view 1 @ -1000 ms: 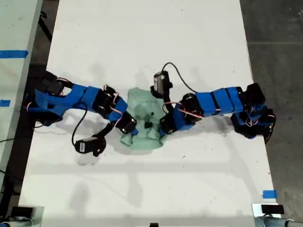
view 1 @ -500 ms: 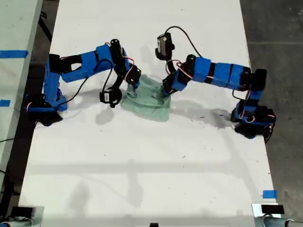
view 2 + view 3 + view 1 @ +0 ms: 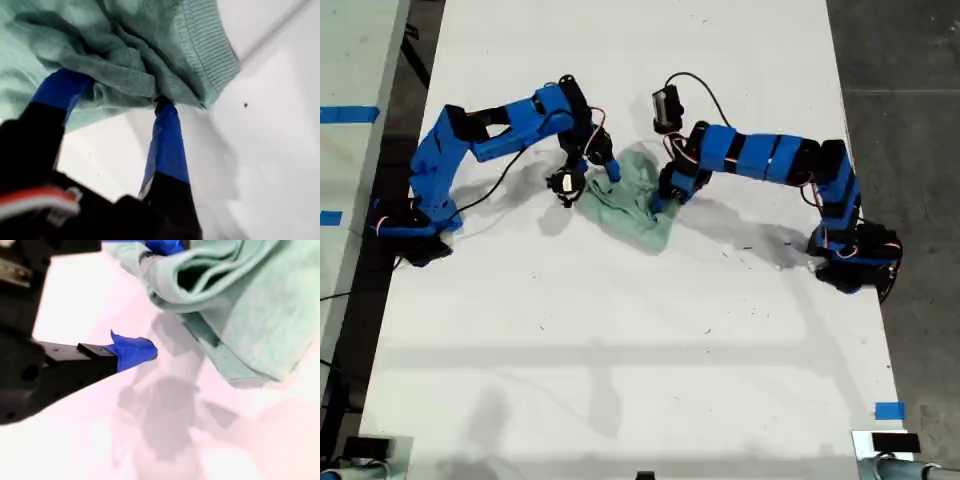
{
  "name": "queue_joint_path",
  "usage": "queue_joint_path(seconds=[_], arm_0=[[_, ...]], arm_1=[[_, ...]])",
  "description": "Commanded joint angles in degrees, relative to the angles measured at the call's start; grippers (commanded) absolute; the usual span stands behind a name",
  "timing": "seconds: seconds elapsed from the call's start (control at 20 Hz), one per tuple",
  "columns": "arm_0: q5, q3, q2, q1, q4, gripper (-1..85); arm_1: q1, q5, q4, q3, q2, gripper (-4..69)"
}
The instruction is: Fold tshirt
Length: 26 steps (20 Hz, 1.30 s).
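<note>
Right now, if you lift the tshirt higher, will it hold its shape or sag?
Likely floppy: the tshirt bunches in soft folds where my first end effector touches it. Probably light, too: the thin cloth droops toward the table.

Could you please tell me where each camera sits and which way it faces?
Exterior view: overhead, looking down on the white table, the tshirt and both arms.
First wrist view: on my first tool, looking along its fingers touching the tshirt.
Second wrist view: on my second tool, open beside the tshirt.
All share the tshirt.

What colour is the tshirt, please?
Pale mint green tshirt, clearest in the first wrist view.
</note>
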Motion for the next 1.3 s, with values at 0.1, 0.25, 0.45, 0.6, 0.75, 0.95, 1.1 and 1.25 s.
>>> queue_joint_path(seconds=[0.1, 0.25, 0.45, 0.6, 0.75, 0.95, 1.1, 1.25], arm_0=[[0.09, 2.02, 33.4, 1.93, 9.76, 18.2], [-2.55, 20.57, 53.26, 3.16, 8.61, 13.7], [-15.64, 69.7, 90.88, 10.99, -13.18, 0.0], [-29.0, 100.72, 119.0, 16.61, -22.24, 0.0], [-36.12, 123.22, 141.94, 19.69, -23.29, 0.1], [-37.18, 130.34, 141.77, 19.16, -17.75, 0.1], [-37.35, 130.52, 141.68, 13.54, -7.73, 3.8], [-37.53, 130.43, 141.77, 9.76, -7.73, 8.2]], arm_1=[[-2.81, 3.6, 11.16, 2.9, 30.23, 28.2], [-5.27, 9.32, 11.34, 16.61, 50.36, 26.7], [-12.04, 24.35, 6.68, 39.02, 70.31, 19.0], [-16.35, 35.07, 1.41, 58.8, 90.0, 6.8], [-22.32, 41.84, -7.82, 78.4, 103.01, 1.1], [-25.49, 51.86, -8.44, 103.36, 132.19, 1.0], [-24.61, 52.38, -9.58, 105.56, 131.48, 2.8], [-19.25, 47.29, -10.28, 105.82, 132.63, 3.8]])
